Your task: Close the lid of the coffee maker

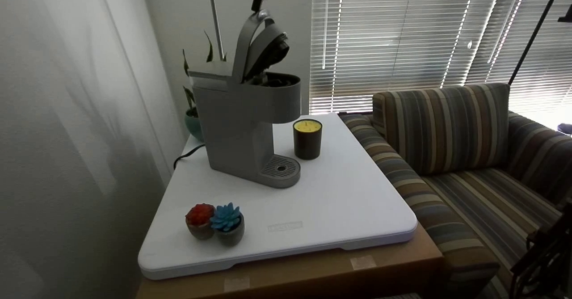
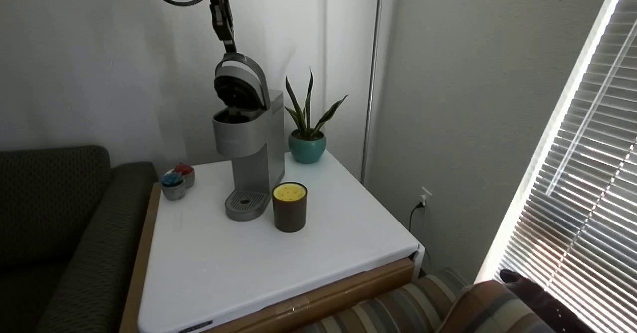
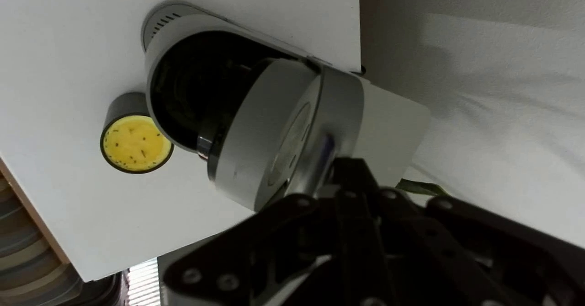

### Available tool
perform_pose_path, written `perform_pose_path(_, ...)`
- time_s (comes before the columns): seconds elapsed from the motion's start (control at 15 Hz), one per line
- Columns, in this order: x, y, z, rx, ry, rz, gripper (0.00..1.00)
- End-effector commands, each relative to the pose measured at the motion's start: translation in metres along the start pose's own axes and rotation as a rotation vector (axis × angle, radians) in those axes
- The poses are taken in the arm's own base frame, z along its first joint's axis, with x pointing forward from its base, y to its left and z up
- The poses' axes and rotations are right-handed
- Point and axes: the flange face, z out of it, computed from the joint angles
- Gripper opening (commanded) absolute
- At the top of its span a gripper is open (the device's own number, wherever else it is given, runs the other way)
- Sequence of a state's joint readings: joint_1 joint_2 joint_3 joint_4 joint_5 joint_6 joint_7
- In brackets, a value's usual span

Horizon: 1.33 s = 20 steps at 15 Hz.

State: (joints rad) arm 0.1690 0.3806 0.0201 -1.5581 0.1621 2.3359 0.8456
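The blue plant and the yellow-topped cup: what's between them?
The rounded base of the coffee maker stands between the blue plant and the cup in both exterior views.

— Where do your exterior views stand?
— In an exterior view you face the side of the coffee maker (image 1: 237,124), blinds (image 1: 371,35) beyond; in an exterior view you face its front, potted plant (image 2: 307,147) beyond. In both exterior views you look down from well back, sharing the tabletop (image 1: 344,196).
— Your wrist view?
— Close above the lid (image 3: 260,118), facing steeply down.
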Motion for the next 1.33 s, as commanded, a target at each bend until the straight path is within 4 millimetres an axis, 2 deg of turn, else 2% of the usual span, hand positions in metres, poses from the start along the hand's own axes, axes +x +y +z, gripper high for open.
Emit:
perform_pose_path(0.0, -0.012, 0.016, -0.012, -0.041, -0.038, -0.002, 0.00)
perform_pose_path(0.47, -0.031, 0.038, -0.008, -0.120, -0.110, 0.009, 0.00)
perform_pose_path(0.67, -0.035, 0.040, -0.005, -0.138, -0.117, -0.001, 0.00)
perform_pose_path(1.27, -0.027, 0.003, -0.037, -0.031, -0.034, -0.079, 0.00)
